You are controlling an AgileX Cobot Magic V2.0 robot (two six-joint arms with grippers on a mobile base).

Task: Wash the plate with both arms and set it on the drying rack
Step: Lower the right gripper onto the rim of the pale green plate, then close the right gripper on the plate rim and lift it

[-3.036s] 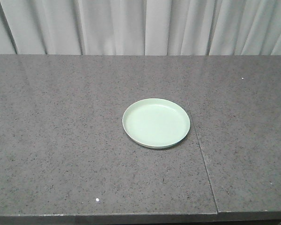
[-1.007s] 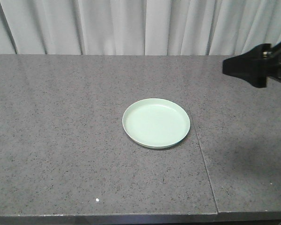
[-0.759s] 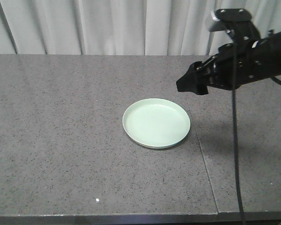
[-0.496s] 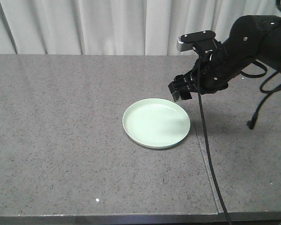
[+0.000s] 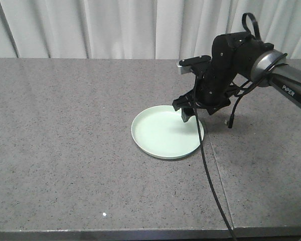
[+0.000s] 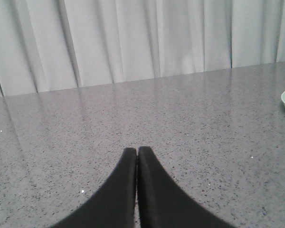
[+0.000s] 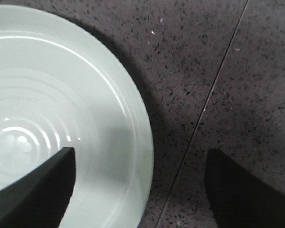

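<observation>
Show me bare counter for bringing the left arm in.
Bare: left of the plate out to the curtain, and in front to the near edge. Crowded: plate's right rim, straddled by the right gripper, its cable trailing forward.

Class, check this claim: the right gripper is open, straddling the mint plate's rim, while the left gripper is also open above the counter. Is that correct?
Not quite. The left gripper is shut, its two fingers pressed together above the counter, as the left wrist view shows. The right gripper is indeed open, straddling the rim of the plate.
</observation>
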